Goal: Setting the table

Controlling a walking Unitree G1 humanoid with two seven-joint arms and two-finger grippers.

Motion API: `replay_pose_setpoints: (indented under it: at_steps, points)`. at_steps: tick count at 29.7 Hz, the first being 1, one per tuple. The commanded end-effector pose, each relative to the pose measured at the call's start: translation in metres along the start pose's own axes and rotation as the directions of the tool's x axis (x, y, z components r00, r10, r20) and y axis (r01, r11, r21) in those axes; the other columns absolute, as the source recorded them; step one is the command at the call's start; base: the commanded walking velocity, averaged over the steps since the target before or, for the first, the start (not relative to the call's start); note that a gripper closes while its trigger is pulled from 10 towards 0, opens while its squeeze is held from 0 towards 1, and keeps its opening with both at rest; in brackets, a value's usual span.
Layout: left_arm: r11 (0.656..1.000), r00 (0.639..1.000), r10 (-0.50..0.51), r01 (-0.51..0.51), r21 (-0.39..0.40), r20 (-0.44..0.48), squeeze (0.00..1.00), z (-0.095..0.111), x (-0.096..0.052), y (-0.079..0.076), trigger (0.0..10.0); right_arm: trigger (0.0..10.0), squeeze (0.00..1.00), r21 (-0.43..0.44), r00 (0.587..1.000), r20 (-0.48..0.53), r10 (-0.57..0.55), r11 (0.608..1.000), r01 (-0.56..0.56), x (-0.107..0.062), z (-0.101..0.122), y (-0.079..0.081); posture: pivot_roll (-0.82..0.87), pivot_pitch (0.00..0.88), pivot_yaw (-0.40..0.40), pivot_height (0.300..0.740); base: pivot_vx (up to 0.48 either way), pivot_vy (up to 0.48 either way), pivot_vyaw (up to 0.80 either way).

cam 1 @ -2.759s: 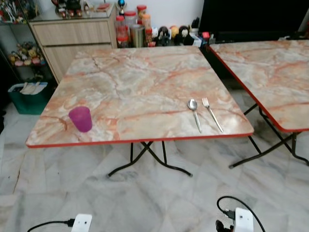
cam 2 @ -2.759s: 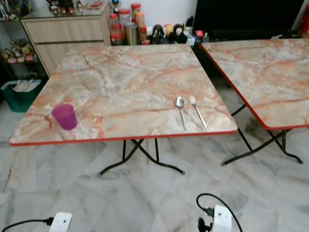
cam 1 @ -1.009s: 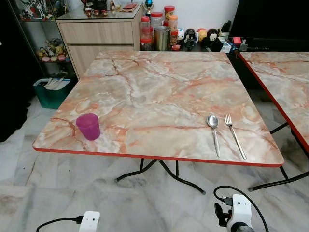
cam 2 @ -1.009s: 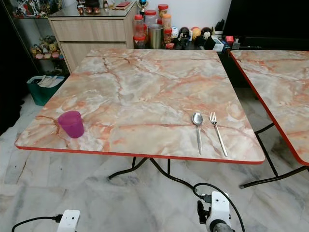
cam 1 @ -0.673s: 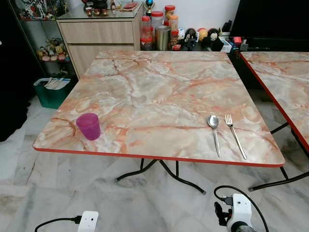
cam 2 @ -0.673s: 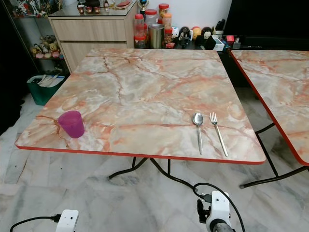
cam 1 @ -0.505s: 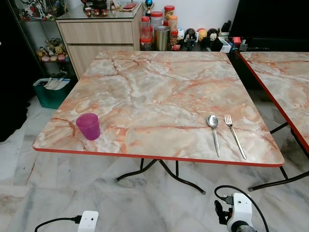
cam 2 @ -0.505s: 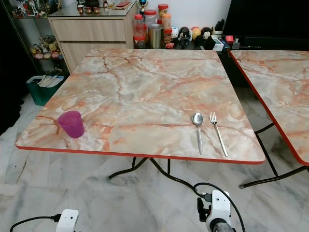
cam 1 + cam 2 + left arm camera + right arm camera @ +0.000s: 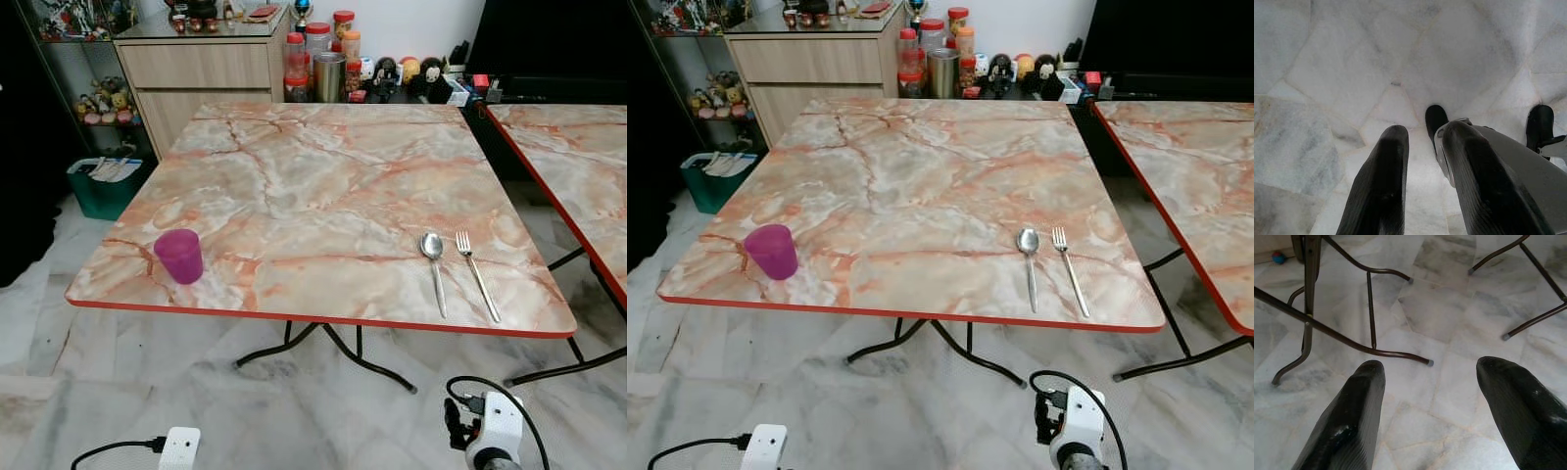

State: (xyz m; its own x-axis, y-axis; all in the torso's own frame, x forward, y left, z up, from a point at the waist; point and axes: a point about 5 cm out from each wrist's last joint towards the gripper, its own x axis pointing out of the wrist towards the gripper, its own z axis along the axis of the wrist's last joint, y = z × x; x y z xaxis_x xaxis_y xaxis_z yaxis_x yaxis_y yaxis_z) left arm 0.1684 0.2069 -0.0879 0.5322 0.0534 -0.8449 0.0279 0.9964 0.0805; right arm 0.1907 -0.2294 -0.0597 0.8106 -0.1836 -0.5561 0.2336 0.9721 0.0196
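On the marble-patterned table (image 9: 323, 186), items listed from the robot's left to its right:

Cup: a purple cup (image 9: 179, 256) stands upright near the front left corner, well apart from the cutlery.
Spoon: a metal spoon (image 9: 433, 264) lies flat near the front right corner, bowl away from the robot, handle toward the red front edge.
Fork: a metal fork (image 9: 477, 275) lies just beside the spoon on its right, roughly parallel, tines away from the robot; the two do not touch.
Second table: a second table (image 9: 578, 166) of the same pattern stands to the right, separated by a gap.
Background: a wooden cabinet (image 9: 196, 73) stands behind the left rear corner, with jars (image 9: 318, 44) and small figurines (image 9: 397, 70) along the wall; a green bin (image 9: 103, 186) sits on the floor at the far left.
Floor: pale marble tile (image 9: 294, 411); folding black table legs (image 9: 1342, 333) cross above it.
Left gripper (image 9: 1422, 144): hangs low over the floor; fingers (image 9: 1386, 181) are parted by a narrow gap and hold nothing. Two black robot feet (image 9: 1436, 120) are visible beyond them.
Right gripper (image 9: 1430, 367): hangs low, pointed at the floor near the table legs; fingers (image 9: 1352, 416) are spread wide and hold nothing.
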Motion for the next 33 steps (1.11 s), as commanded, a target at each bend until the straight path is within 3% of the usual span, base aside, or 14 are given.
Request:
replay_pose_setpoints:
  at_steps: [1,26,27,28,29,30,33]
  points:
    - [1.0,1.0,0.0,0.0,0.005,0.004,0.0,-0.001,0.0,-0.001,10.0,10.0,0.0,0.014,1.0,0.014,-0.019,1.0,0.019,0.0,0.001,-0.001,-0.02,0.0,-0.003,0.736,0.0,0.0,0.0]
    - [1.0,1.0,-0.005,0.005,0.005,0.005,0.0,-0.002,0.0,-0.006,10.0,10.0,0.0,0.042,0.994,0.102,-0.049,0.998,0.045,-0.002,0.008,-0.001,0.0,0.0,0.001,0.736,0.0,0.0,0.0]
    - [1.0,1.0,-0.005,0.005,0.005,0.005,0.0,-0.002,0.0,-0.006,10.0,10.0,0.0,0.047,0.984,0.168,-0.053,0.998,0.046,0.004,0.025,-0.007,-0.01,0.0,0.002,0.736,0.0,0.0,0.0]
    - [1.0,1.0,-0.005,0.005,0.006,0.005,0.0,-0.002,0.0,-0.006,10.0,10.0,0.0,0.045,0.959,0.277,-0.059,0.998,0.049,0.011,0.058,-0.017,-0.01,0.0,0.002,0.736,0.0,0.0,0.0]
    - [1.0,1.0,-0.005,0.005,0.007,0.005,0.0,-0.002,0.0,-0.006,10.0,10.0,0.0,0.039,0.947,0.315,-0.06,0.998,0.05,0.013,0.071,-0.021,-0.01,0.0,0.002,0.736,0.0,0.0,0.0]
    - [1.0,1.0,-0.005,0.005,0.006,0.005,0.0,-0.002,0.0,-0.006,10.0,10.0,0.0,0.035,0.936,0.348,-0.057,0.998,0.048,0.015,0.081,-0.024,-0.01,0.0,0.003,0.736,0.0,0.0,0.0]
    - [1.0,1.0,-0.005,0.005,0.005,0.006,0.0,-0.002,0.0,-0.006,10.0,10.0,0.0,0.038,0.93,0.365,-0.053,0.998,0.042,0.014,0.084,-0.023,-0.01,0.0,0.003,0.736,0.0,0.0,0.0]
